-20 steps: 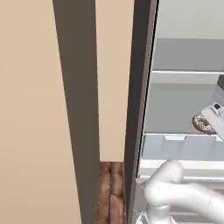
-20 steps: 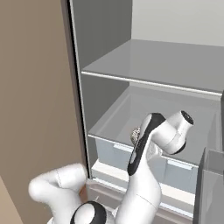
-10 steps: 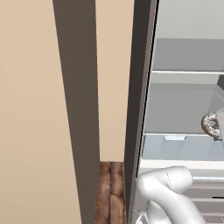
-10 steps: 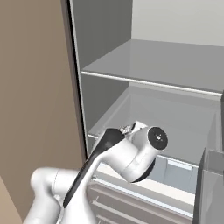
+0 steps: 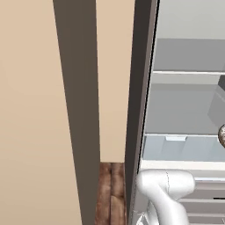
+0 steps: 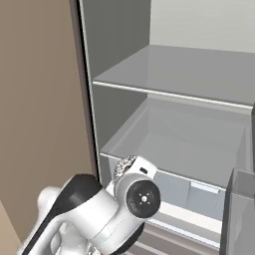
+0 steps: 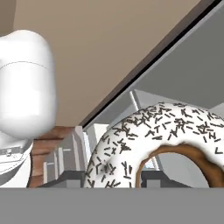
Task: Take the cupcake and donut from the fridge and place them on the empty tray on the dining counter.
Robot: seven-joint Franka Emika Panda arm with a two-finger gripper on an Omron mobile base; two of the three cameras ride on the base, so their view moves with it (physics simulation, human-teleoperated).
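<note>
The donut (image 7: 144,144), brown with a pale speckled glaze, bulks large at the bottom of the hand view and sits between the fingertips. In the right base view the donut (image 6: 122,165) peeks out behind the white hand, just in front of the fridge's lower shelf, and my gripper (image 6: 130,164) is shut on it. A sliver of the donut (image 5: 222,134) shows at the right edge of the left base view. The fridge (image 6: 174,74) stands open with bare grey shelves. The cupcake, the tray and the dining counter are out of view.
The fridge's dark side frame (image 5: 138,88) rises beside the arm, with a brown panel (image 6: 40,99) to its left. Pale drawers (image 6: 199,191) sit below the lower shelf. A strip of wooden floor (image 5: 112,189) shows at the foot of the frame.
The arm has drawn back out of the fridge toward the base with the donut in the gripper. The wrist now sits low and near the right base camera.
</note>
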